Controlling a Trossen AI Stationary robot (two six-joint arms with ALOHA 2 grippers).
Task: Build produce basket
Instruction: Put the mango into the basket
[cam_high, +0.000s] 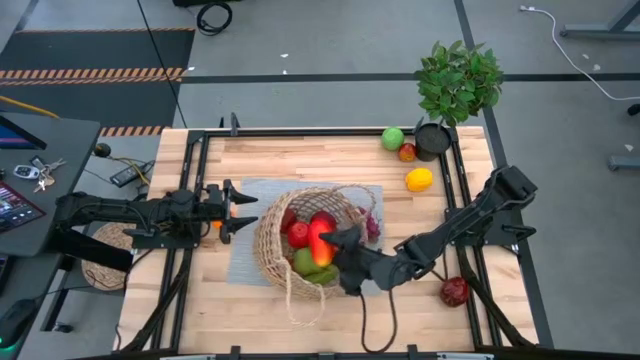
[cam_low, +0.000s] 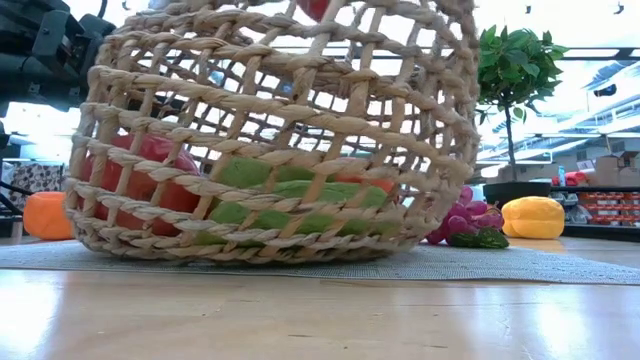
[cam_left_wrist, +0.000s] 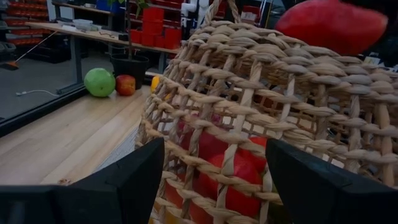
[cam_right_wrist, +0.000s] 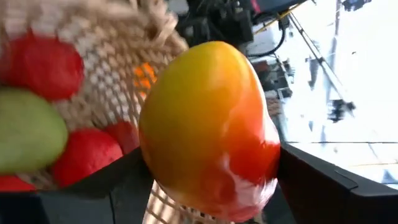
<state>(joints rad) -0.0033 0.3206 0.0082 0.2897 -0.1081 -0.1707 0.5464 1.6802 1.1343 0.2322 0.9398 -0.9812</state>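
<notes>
Take the basket (cam_high: 305, 240) as your reference; it stands on the grey mat (cam_high: 250, 215) at the middle of the table (cam_high: 330, 160).

Your right gripper (cam_high: 330, 243) is over the basket's opening, its fingers clamped on a mango (cam_right_wrist: 208, 127) coloured yellow to red. In the right wrist view the mango sits between the two dark fingers, above the fruit already inside.

Inside the basket you can see red pieces (cam_high: 298, 234) and a green piece (cam_high: 305, 261). The low view shows the same red and green produce (cam_low: 270, 190) through the weave at the basket's bottom.

Your left gripper (cam_high: 238, 212) is just beside the basket's left wall, its fingers spread apart and empty. An orange piece (cam_low: 48, 215) lies on that same side of the basket.

Purple grapes (cam_high: 373, 226) lie against the basket's right side. Well beyond the basket, toward the far right corner, you have a green apple (cam_high: 393, 138), a small red-orange fruit (cam_high: 407, 152) and a yellow piece (cam_high: 419, 179), near the potted plant (cam_high: 458, 85). A dark red piece (cam_high: 455, 291) lies to the basket's right, near the table's front edge.
</notes>
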